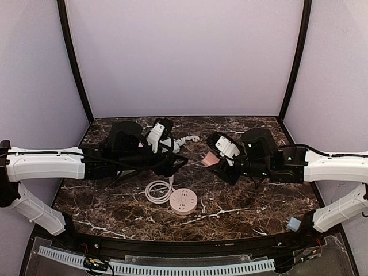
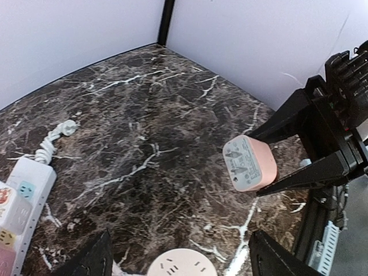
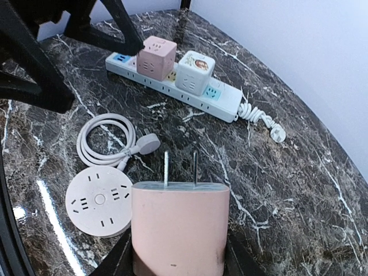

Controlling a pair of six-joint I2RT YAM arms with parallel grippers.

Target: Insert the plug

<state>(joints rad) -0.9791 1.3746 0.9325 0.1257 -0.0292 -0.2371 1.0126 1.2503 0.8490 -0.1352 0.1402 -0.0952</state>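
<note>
Our right gripper (image 1: 211,160) was clenched on the pink plug (image 3: 179,230), its prongs aimed at 12 o'clock in its wrist view, towards the power strip (image 3: 227,103); the round socket (image 3: 99,201) lay at 9 o'clock, and the left gripper (image 1: 177,164) hung released

Prob. a robot lab booth, plain lilac walls (image 1: 184,57), black frame posts (image 1: 76,63), marble-look table (image 1: 241,201)

The right gripper (image 3: 179,260) grips a pink plug (image 3: 179,224), prongs aimed toward the white power strip (image 3: 230,99); a round socket (image 3: 98,201) lies nearby.
</note>
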